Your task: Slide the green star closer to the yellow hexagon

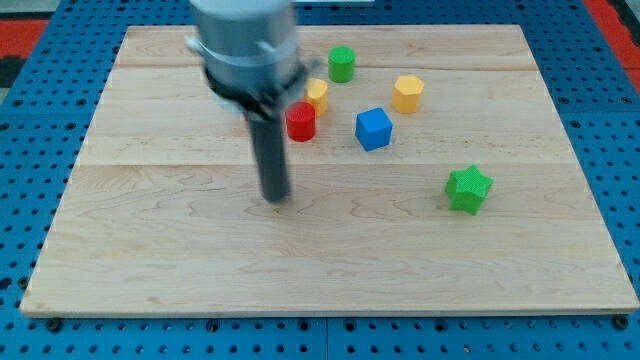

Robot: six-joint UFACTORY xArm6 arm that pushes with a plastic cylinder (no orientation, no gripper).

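red cylinder [300,121], blue cube [373,129], green cylinder [342,64]

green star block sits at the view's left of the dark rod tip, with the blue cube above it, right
Not quite. The camera view shows the green star block at the view's right of my tip, not its left, well apart from it. The blue cube does lie above the star, toward the view's top and a little left.

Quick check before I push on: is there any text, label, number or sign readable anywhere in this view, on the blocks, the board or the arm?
None: no word, number, label or sign can be read anywhere in the view.
The green star, yellow hexagon, blue cube, red cylinder and green cylinder have plain faces.
The wooden board is unmarked.
My tip and the blurred arm above it show no lettering.
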